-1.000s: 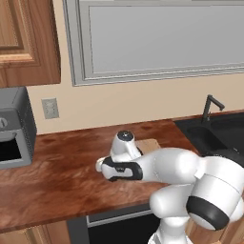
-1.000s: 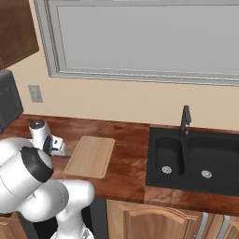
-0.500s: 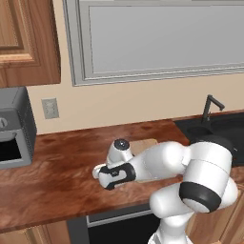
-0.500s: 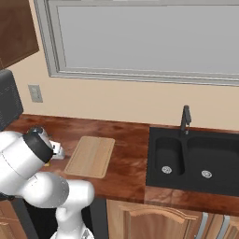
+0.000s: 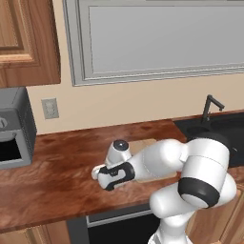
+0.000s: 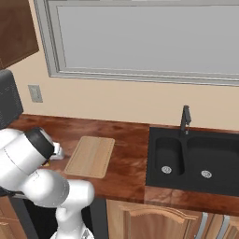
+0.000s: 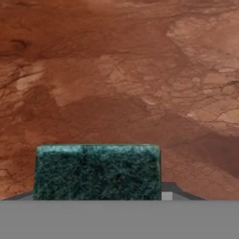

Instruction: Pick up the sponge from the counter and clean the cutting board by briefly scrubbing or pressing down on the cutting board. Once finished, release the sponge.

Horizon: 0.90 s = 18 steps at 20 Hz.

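One sponge [image 7: 97, 171] lies green side up on the reddish bench [image 7: 121, 70] directly beneath my end effector [image 5: 101, 174], left of the cutting board [image 6: 90, 156]; whether I am grasping it I cannot tell.

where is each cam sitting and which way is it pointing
Left base view: behind the arm's left, looking down at the counter; arm and hand over it, cutting board partly hidden.
Right base view: behind the arm's right; arm lower left, cutting board, sink.
Hand view: on the hand, facing the counter; sponge fills its bottom.
Both base views share counter and cutting board.
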{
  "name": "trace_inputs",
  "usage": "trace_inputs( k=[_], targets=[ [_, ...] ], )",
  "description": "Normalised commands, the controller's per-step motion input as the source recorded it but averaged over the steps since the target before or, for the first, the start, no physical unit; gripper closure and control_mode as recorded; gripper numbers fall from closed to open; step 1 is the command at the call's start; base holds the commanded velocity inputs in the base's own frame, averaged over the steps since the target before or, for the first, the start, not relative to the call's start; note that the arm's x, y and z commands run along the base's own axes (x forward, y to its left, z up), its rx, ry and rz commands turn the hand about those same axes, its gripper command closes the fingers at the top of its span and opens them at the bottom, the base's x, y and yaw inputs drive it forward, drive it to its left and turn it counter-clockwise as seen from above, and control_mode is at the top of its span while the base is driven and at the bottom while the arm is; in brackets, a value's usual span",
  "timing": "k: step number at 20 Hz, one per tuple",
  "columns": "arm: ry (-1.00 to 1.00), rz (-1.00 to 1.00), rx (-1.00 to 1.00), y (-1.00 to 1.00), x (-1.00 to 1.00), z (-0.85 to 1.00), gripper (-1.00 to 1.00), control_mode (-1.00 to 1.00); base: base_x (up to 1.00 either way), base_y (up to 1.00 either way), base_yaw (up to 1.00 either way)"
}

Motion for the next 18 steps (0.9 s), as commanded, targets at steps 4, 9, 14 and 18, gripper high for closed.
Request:
trace_inputs(
  k=[4, 9, 14, 18],
  targets=[
    [0.00, 0.00, 0.00, 0.00, 0.00, 0.34, -1.00, -1.00, 0.00, 0.00, 0.00],
    [-0.01, 0.00, 0.00, 0.00, -0.12, 0.82, -1.00, -1.00, 0.00, 0.00, 0.00],
    [0.00, 0.00, 0.00, -0.31, -0.31, 0.96, -1.00, -1.00, 0.00, 0.00, 0.00],
    [0.00, 0.00, 0.00, -0.67, -0.35, 0.70, -1.00, -1.00, 0.00, 0.00, 0.00]
  ],
)
